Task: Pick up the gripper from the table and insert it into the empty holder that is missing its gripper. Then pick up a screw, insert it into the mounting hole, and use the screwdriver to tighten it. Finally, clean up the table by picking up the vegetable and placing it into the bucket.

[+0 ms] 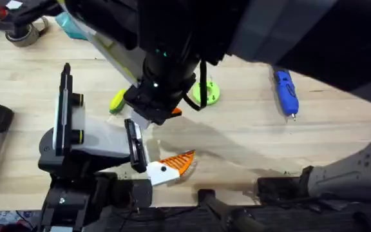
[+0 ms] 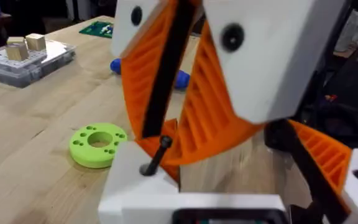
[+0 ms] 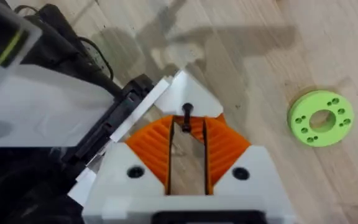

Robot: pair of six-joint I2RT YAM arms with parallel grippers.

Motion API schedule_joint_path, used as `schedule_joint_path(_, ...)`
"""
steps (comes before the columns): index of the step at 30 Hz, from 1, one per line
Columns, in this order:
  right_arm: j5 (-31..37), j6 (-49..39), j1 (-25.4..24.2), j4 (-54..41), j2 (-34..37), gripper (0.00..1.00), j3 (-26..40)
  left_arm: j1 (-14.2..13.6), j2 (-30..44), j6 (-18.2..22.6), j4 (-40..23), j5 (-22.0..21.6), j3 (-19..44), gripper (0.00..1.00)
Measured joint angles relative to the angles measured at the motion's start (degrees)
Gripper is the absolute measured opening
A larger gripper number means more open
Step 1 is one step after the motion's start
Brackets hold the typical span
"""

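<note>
Right gripper (image 3: 188,124): white shells, orange ribbed pads parted by a narrow slot, with nothing clearly clamped.

- At its tips: screw (image 3: 187,115), slim, black and round-headed, leaning on a white block (image 3: 199,99). The block is matte moulded plastic, pointed at the end. Whether the pads touch the screw cannot be told.
- Beside the block: holder (image 3: 126,102), a slim black bar on the grey-white assembly.
- Just under the hand: an orange sliver (image 1: 176,113), possibly the gripper already seated; cannot tell.
- Near, on the hand's outer side: green disc (image 3: 321,118), a smooth plastic ring with small holes.
- Near, on the opposite side: vegetable (image 1: 116,101), oblong, glossy yellow-green, lying on the pale wood-grain table (image 3: 260,50).
- Farther off: screwdriver (image 1: 285,90), a blue pen-shaped body lying untouched.

Progress, as a judgement: the screw stage is in hand and looks about halfway. Still to do: seating the screw, tightening it, and dropping the vegetable into the bucket
</note>
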Motion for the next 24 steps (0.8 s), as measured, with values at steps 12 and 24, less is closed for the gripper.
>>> schedule_joint_path(12, 0.00, 0.00, 0.00, 0.05, 0.00, 0.174, 0.00, 0.00, 0.00, 0.00, 0.00, 0.00, 0.00, 0.986)
schedule_joint_path(24, -0.17, 0.00, 0.00, 0.16, 0.00, 0.008, 0.00, 0.00, 0.00, 0.00, 0.00, 0.02, 0.00, 0.986)
